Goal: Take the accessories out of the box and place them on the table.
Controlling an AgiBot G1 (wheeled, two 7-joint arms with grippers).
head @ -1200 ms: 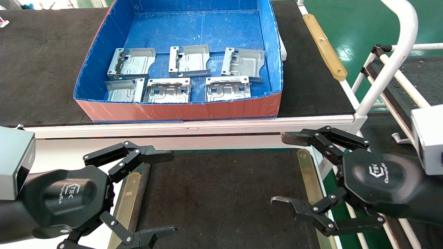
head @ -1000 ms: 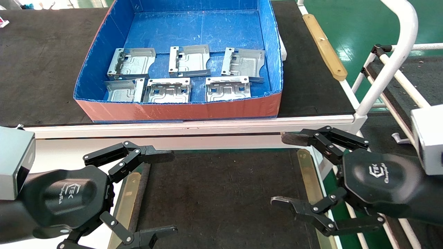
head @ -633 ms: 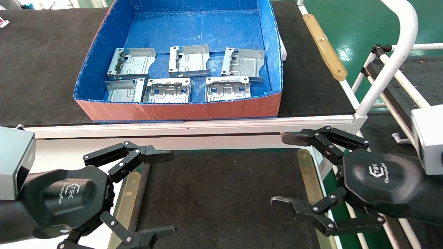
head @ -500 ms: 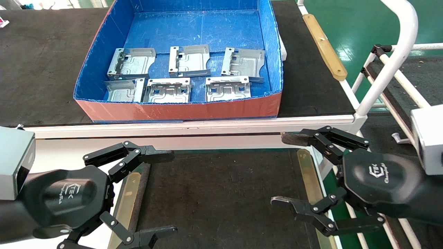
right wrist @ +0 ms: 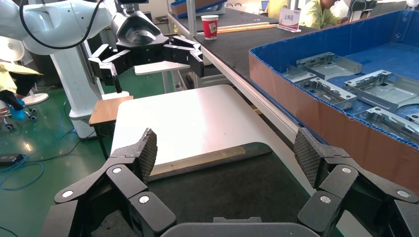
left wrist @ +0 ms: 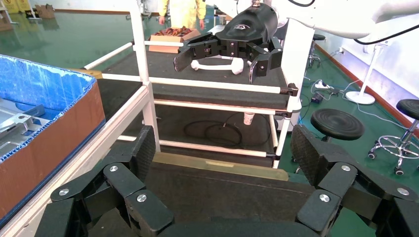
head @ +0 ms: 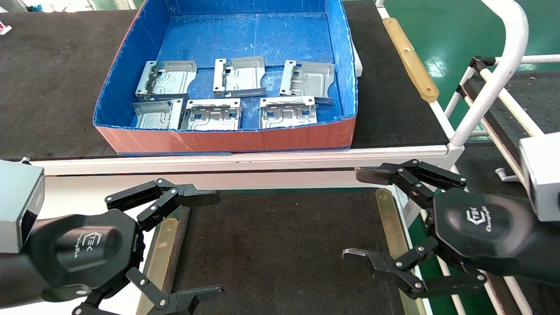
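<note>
Several shiny silver accessories (head: 223,96) lie flat in two rows in the near half of the box (head: 227,139), a blue tray with reddish-orange outer walls. They also show in the right wrist view (right wrist: 380,89). The table (head: 280,245), a black mat, lies below and in front of the box with nothing on it. My left gripper (head: 214,245) is open and empty over the mat's left edge. My right gripper (head: 355,214) is open and empty over its right edge. Both are well short of the box.
The box stands on a black-topped bench with a white front rail (head: 236,157). Brass strips (head: 389,227) run along both sides of the mat. A white tube frame (head: 490,83) rises at the right. A paper cup (right wrist: 210,25) stands on the far bench.
</note>
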